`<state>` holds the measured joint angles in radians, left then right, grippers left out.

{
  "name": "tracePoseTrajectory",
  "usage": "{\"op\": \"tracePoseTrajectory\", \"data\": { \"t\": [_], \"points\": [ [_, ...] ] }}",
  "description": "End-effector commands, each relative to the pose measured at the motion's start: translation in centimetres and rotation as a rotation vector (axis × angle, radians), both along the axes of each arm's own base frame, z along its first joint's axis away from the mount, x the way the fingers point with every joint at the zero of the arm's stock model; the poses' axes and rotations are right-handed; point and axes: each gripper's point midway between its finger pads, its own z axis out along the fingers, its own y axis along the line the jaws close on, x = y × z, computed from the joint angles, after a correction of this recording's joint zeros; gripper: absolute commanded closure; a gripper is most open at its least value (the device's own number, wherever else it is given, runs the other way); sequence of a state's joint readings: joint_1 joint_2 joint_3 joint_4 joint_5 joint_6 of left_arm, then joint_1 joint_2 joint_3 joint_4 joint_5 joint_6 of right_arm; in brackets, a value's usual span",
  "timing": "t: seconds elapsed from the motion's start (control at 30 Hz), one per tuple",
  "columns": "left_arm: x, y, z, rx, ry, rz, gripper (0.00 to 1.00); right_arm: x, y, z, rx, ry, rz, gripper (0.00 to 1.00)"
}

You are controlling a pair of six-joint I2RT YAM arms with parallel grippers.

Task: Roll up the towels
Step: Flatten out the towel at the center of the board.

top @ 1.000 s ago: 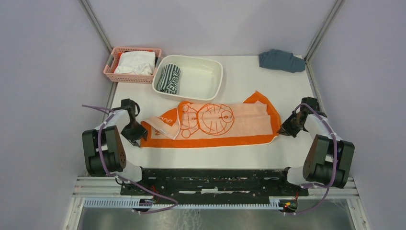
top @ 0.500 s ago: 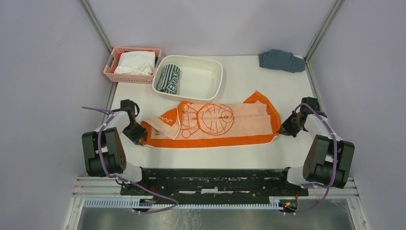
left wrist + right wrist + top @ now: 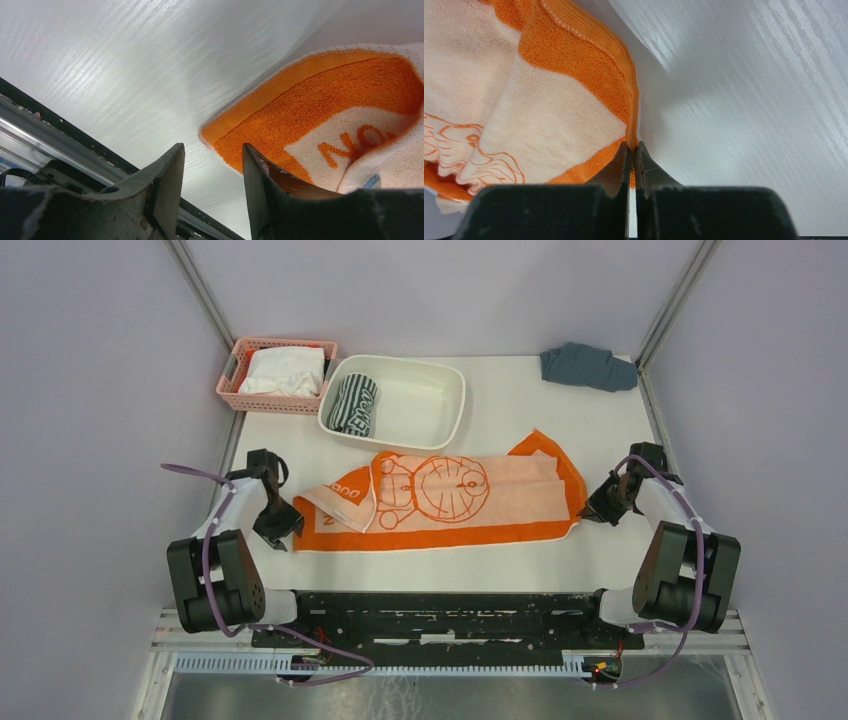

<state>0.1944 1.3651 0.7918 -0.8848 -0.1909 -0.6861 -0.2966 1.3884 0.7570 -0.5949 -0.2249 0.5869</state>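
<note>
The orange towel (image 3: pixel 450 495) with a peach centre lies spread across the middle of the table, its left end folded over. The striped green-and-white towel (image 3: pixel 353 403) sits rolled in the white tub (image 3: pixel 440 425). My left gripper (image 3: pixel 283 530) is open and empty just left of the orange towel's near-left corner (image 3: pixel 220 132); the wrist view shows the corner beyond the fingertips, not between them. My right gripper (image 3: pixel 592 512) is shut on the towel's right edge (image 3: pixel 633 130), pinching the orange hem.
A pink basket (image 3: pixel 232 388) at the back left holds a white cloth (image 3: pixel 283 370). A blue-grey cloth (image 3: pixel 588 366) lies at the back right corner. Grey walls stand close on both sides.
My left gripper has risen a little from the towel's near-left corner and drawn back slightly left and toward the table's near edge. The right gripper has not moved.
</note>
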Motion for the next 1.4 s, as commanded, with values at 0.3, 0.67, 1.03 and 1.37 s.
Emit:
{"op": "tracePoseTrajectory", "data": {
  "t": [0.3,0.67,1.03,1.37],
  "points": [
    [-0.4,-0.9,-3.5,-0.049,0.037,0.017,0.52,1.2,-0.2,1.2,-0.012,-0.071,0.004,0.97],
    [1.0,-0.4,-1.6,-0.024,-0.016,0.013,0.97,1.2,-0.6,1.8,-0.033,-0.075,0.007,0.99],
    [10.0,3.4,16.8,0.174,-0.485,0.015,0.97,2.6,-0.6,10.0,-0.036,-0.212,-0.054,1.0],
    [9.0,4.3,33.3,0.323,-0.901,0.044,0.97,-1.0,-1.1,24.3,-0.197,-0.407,-0.061,1.0]
  ]
}}
